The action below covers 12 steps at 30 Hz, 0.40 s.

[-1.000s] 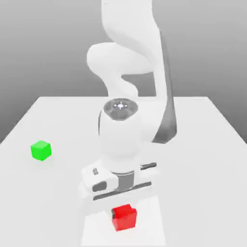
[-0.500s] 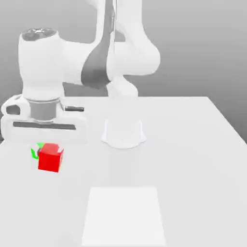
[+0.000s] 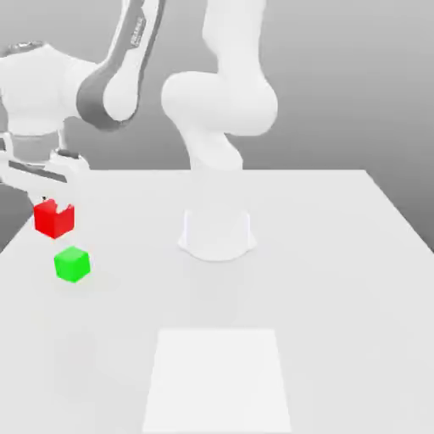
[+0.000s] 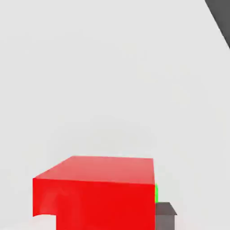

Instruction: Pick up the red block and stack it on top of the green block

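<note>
Carrying the red block, pinched in our gripper and clear of the table; in the hand view the green block peeks from under one red edge, so we're off-centre. We square up over the green block, descend slow, release only once red sits flat

Bright, even light; faint soft shadows; no glare.

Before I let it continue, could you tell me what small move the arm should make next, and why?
Probably shift the red block sideways to centre it over the green one before lowering: the claw holds it raised just above the green block, which the hand view shows peeking past its edge.
</note>
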Available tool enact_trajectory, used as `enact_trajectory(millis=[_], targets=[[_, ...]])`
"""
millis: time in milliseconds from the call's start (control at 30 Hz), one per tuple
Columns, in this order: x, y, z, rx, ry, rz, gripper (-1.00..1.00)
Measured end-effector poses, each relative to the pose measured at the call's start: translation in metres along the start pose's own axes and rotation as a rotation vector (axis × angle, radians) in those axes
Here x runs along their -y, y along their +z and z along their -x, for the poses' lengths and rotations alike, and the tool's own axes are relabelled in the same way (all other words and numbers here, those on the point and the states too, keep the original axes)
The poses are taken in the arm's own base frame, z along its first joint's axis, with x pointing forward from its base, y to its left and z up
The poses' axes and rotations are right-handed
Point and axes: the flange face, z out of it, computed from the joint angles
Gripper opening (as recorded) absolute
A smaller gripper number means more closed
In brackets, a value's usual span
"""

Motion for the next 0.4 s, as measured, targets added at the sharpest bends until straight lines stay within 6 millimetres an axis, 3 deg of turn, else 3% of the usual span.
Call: enact_trajectory(millis=[100,333,367,400], targets=[[-0.015,0.019,0.003,0.008,0.044,-0.008,-1.0],[-0.014,0.068,0.004,0.011,0.043,-0.012,-1.0],[-0.014,0.074,0.005,0.01,0.042,-0.01,1.0],[-0.008,0.074,0.006,0.01,0.024,-0.01,1.0]])
